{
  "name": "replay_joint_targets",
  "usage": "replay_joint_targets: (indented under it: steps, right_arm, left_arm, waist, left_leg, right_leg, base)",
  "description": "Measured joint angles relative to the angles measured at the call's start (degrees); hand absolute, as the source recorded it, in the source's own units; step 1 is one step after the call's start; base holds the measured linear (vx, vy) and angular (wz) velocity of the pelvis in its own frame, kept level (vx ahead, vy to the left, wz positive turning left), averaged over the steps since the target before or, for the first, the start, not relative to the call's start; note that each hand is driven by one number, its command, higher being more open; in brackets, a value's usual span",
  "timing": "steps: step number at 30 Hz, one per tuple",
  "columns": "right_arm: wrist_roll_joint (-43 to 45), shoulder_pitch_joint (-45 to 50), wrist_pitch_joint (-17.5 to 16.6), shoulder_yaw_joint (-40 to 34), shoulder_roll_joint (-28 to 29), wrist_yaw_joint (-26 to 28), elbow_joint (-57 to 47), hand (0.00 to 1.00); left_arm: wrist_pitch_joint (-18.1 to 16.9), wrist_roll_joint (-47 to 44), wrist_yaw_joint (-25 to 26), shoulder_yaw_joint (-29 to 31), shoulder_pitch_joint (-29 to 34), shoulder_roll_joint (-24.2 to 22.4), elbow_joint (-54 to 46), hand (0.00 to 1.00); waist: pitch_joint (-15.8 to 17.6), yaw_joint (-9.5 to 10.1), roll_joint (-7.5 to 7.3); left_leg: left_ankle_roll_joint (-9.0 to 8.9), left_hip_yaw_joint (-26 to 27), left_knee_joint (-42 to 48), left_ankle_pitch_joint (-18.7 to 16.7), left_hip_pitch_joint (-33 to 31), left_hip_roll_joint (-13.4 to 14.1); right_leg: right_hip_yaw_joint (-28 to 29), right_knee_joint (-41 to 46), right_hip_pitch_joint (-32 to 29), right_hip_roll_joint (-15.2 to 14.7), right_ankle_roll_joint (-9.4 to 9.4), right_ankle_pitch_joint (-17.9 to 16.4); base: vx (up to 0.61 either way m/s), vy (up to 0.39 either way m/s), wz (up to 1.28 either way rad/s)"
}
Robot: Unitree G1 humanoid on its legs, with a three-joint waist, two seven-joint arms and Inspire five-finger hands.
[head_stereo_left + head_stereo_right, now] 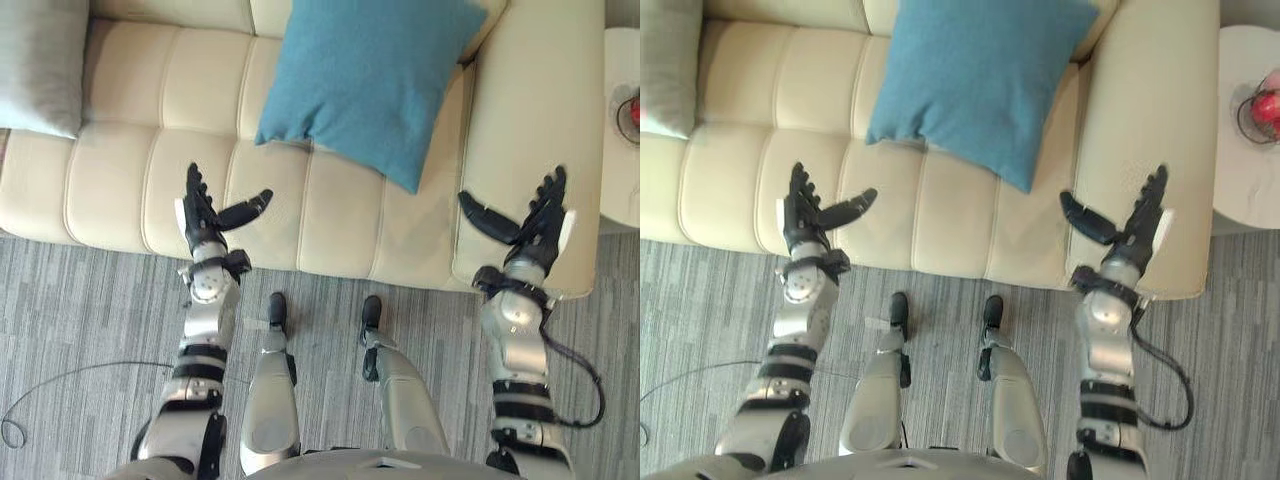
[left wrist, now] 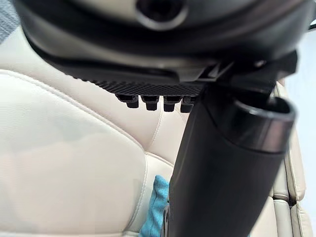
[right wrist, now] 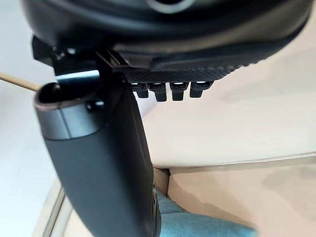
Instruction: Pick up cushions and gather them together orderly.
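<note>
A blue cushion (image 1: 370,80) leans against the back of the cream sofa (image 1: 130,170), towards its right end; a corner of the blue cushion (image 2: 154,207) peeks out past my left thumb. A pale grey cushion (image 1: 40,65) lies at the sofa's far left. My left hand (image 1: 203,215) hovers open over the seat's front edge, fingers straight, thumb spread towards the blue cushion. My right hand (image 1: 535,228) is open above the right armrest (image 1: 540,130), holding nothing. Both hands are apart from the cushions.
A white round side table (image 1: 1250,150) stands right of the sofa, with a dark wire bowl of red fruit (image 1: 1262,108) on it. Grey striped carpet (image 1: 80,320) runs along the sofa's front.
</note>
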Motion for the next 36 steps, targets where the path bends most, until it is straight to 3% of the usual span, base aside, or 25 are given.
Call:
replay_joint_targets:
  steps: [6,11,15,20,28,32,34,35,36]
  right_arm:
    - [-0.25,11.60,-0.01,2.16,1.50,4.02,7.50,1.00]
    - [-1.86,12.21,0.02,5.39,1.77,7.83,19.21,1.00]
    - [-3.39,11.52,0.04,6.58,3.51,11.18,33.69,1.00]
    - [-3.29,10.31,0.73,3.89,3.38,12.70,44.48,1.00]
    - [-3.22,8.19,1.04,0.29,3.07,12.43,49.49,1.00]
    - [-2.53,5.60,1.05,1.74,3.56,11.62,49.10,1.00]
    - [-1.91,4.43,1.06,2.19,3.73,11.06,48.87,1.00]
    - [-0.98,3.59,1.14,2.08,4.13,10.82,48.47,1.00]
    - [-0.86,3.87,1.14,2.07,4.35,10.77,48.33,1.00]
  left_arm:
    - [0.18,1.74,-3.18,-0.20,13.91,-4.63,3.83,1.00]
    - [0.49,2.96,-6.20,0.50,16.81,-5.05,15.60,1.00]
    - [1.61,7.52,-8.63,2.58,18.46,-5.17,28.81,1.00]
    - [2.20,10.26,-10.02,4.79,18.32,-3.98,35.07,1.00]
    - [2.29,11.42,-10.66,6.80,17.74,-2.98,37.68,1.00]
    - [2.30,11.45,-10.55,6.62,16.34,-2.52,37.67,1.00]
    - [2.34,11.41,-10.42,6.59,14.68,-2.98,37.42,1.00]
    - [2.35,11.26,-10.18,6.67,13.55,-3.56,37.33,1.00]
    - [2.34,11.24,-10.11,6.52,13.11,-3.55,37.26,1.00]
  waist:
    - [-7.74,-0.04,1.03]
    - [-11.26,-0.09,1.79]
    - [-14.88,-0.10,1.43]
    - [-16.10,-0.18,1.04]
    - [-16.17,-0.47,-0.38]
    - [-14.70,-0.25,-1.02]
    - [-14.17,0.65,-0.26]
    - [-13.12,1.21,0.86]
    - [-13.08,1.15,0.67]
  left_leg:
    - [0.23,0.62,0.44,-3.10,6.24,0.06]
    - [-0.31,0.62,0.42,-4.14,10.13,0.11]
    - [-0.08,0.26,-0.04,-5.36,12.87,-0.16]
    - [-0.17,-0.19,-1.08,-5.68,15.20,-1.04]
    - [0.01,1.31,-1.71,-5.95,16.69,-1.84]
    - [0.13,4.64,3.51,-8.43,14.34,-0.71]
    - [1.35,5.97,7.12,-9.79,11.51,2.05]
    - [0.78,6.38,7.80,-9.46,10.22,3.54]
    - [0.63,5.91,8.24,-9.29,9.91,3.54]
  right_leg:
    - [-0.18,-0.18,6.48,-0.06,0.34,-2.66]
    - [-0.71,-2.62,11.57,0.01,0.50,-2.74]
    - [-1.33,-6.87,16.20,-0.03,1.55,-2.07]
    - [-1.64,-11.10,20.41,-0.48,1.92,-0.39]
    - [-0.33,-12.49,21.60,-1.10,2.31,0.50]
    - [2.26,-9.46,18.21,-0.52,2.04,1.47]
    - [2.62,-10.08,16.32,0.65,3.82,5.27]
    - [0.69,3.32,12.35,0.54,0.92,-1.81]
    - [-0.20,10.36,10.86,-0.40,0.27,-5.06]
  base:
    - [0.09,0.019,0.00]
    - [0.03,0.022,0.03]
    - [0.02,0.034,0.07]
    - [0.07,0.043,0.05]
    - [0.04,0.052,-0.08]
    - [-0.07,0.027,-0.49]
    - [-0.19,0.000,-0.51]
    - [-0.16,-0.060,-0.28]
    - [-0.11,-0.067,0.00]
